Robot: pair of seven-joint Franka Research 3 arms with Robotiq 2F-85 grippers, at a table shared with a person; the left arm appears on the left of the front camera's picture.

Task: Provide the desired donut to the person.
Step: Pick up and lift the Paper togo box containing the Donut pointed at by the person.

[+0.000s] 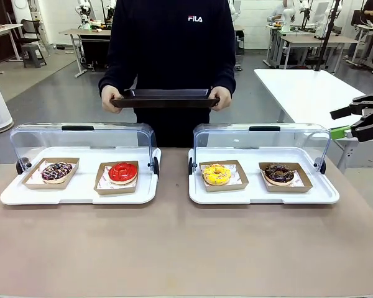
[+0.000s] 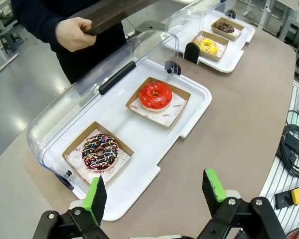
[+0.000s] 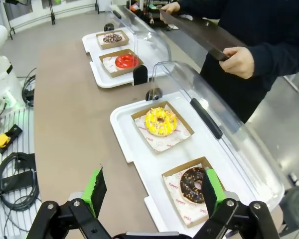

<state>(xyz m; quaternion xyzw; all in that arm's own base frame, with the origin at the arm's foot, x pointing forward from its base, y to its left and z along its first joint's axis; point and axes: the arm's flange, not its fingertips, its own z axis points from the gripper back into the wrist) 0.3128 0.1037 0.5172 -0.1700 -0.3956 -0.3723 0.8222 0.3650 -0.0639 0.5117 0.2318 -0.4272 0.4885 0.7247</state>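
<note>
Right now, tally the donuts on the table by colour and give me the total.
Chocolate: 2, the chocolate donut with coloured sprinkles and the dark chocolate donut
Red: 1, the red donut
Yellow: 1, the yellow donut
Total: 4

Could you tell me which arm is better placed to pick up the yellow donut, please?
Right, probably. The open right gripper hovers by the tray holding the yellow donut, with its clear cover open; the left gripper hangs beside the other tray, near the sprinkled donut.
</note>
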